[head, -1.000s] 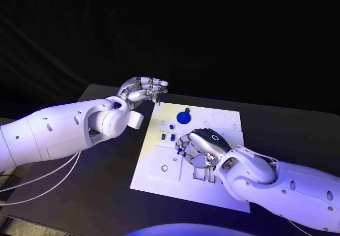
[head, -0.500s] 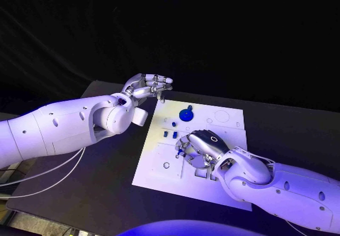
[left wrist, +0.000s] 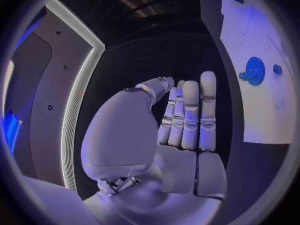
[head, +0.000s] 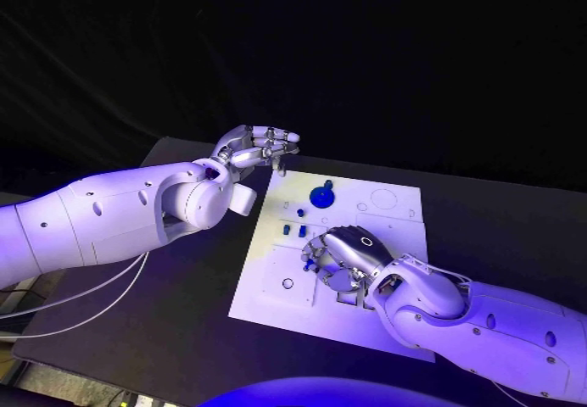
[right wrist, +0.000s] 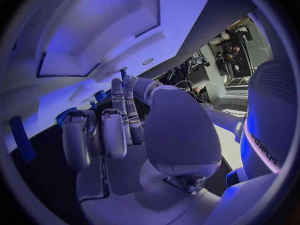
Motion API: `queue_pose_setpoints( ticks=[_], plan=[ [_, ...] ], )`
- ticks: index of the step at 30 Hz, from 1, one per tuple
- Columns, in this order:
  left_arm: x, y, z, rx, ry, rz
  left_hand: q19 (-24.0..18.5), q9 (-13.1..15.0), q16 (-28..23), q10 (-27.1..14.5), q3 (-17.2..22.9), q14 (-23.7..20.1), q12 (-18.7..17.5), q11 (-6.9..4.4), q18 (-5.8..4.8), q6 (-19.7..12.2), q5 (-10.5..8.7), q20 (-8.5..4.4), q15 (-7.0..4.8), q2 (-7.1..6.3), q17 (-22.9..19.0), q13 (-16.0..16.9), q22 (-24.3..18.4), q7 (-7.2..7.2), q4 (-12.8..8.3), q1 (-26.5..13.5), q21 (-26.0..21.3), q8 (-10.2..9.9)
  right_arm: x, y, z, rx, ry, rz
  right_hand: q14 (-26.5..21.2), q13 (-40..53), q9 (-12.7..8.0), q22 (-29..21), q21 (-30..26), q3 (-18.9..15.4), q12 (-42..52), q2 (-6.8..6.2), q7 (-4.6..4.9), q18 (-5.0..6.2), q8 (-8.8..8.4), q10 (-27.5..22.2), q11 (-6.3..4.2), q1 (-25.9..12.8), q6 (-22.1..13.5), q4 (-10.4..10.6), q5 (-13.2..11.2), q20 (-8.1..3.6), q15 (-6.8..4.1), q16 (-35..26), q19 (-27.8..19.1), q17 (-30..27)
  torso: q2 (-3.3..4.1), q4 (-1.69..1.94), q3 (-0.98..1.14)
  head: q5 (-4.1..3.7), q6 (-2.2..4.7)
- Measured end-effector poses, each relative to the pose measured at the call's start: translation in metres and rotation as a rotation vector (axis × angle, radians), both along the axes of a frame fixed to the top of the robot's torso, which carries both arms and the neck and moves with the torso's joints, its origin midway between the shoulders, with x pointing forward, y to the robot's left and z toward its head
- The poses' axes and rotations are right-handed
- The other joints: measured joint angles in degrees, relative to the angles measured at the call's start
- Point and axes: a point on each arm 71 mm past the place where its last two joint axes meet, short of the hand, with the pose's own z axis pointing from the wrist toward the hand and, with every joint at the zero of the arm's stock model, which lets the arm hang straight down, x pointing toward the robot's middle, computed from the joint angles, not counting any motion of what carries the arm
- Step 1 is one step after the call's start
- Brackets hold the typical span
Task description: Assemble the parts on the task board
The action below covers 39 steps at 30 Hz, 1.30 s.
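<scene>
Two hands working: my right hand (head: 351, 252) is curled down on the middle of the task board (head: 276, 292), whether it grips a part I cannot tell. My left hand (head: 254, 149) hovers past the board's far corner, fingers curled on nothing. Round blue part (head: 321, 199) sits between them.

robot hand (left wrist: 181, 120) empty, task board (left wrist: 259, 85) beside

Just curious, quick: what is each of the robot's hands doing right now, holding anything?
Left hand: fingers curled in beyond the white task board; holding nothing visible.
Right hand: low over the board; cannot tell whether it holds anything.
</scene>
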Motion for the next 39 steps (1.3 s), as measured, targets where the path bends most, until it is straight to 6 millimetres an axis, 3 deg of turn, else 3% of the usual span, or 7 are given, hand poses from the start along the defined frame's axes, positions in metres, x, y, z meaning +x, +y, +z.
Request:
queue_pose_setpoints(
  ticks=[28,33,39],
  plan=[
    [0.000,0.001,-0.001,0.003,0.008,0.000,0.00,0.00,0.00,0.00,0.00,0.00,0.00,0.00,0.00,0.00,0.00,0.00,0.00,0.00,-0.04,0.09,0.01,0.00,0.00,0.00,0.00,0.00,-0.004,0.010,-0.003,-0.083,-0.040,0.037,0.00,0.03,0.13,-0.02,-0.34,-0.47,-0.13,0.03,0.11,0.00,-0.28,0.09,0.07,-0.57,0.10,-0.46,-0.53,0.00,0.00,-0.32,0.00,-0.64,-0.01,-0.03,-0.03,0.12,-0.31],
    [0.000,0.001,-0.001,0.003,0.009,0.000,0.00,0.00,0.00,0.00,0.00,0.00,0.00,0.00,0.00,0.00,0.00,0.00,0.00,0.00,-0.04,0.09,0.01,0.00,0.00,0.00,0.00,0.00,-0.005,0.010,-0.003,-0.098,-0.052,0.041,0.00,-0.24,-0.05,-0.02,-1.00,-0.97,-1.12,-0.69,0.48,0.01,-0.52,-0.10,-0.88,-2.05,-0.71,-0.29,-0.54,0.00,0.00,-0.32,0.00,-0.80,-0.01,-0.04,-0.03,0.02,-0.34],
    [0.000,0.001,-0.001,0.004,0.010,0.000,0.00,0.00,0.00,0.00,0.00,0.00,0.17,0.00,0.00,0.00,0.00,0.00,0.00,0.00,-0.04,0.10,0.02,0.00,0.00,0.00,0.00,0.00,-0.007,0.008,-0.003,-0.106,-0.061,0.040,-0.08,-1.82,-1.86,0.03,-3.79,-1.66,-3.69,-2.58,2.29,0.02,-3.85,-4.92,1.18,-4.87,-6.22,0.41,-0.16,0.63,1.38,-0.74,0.00,-1.57,-0.05,-0.07,0.00,-0.12,-0.15]
  ],
)
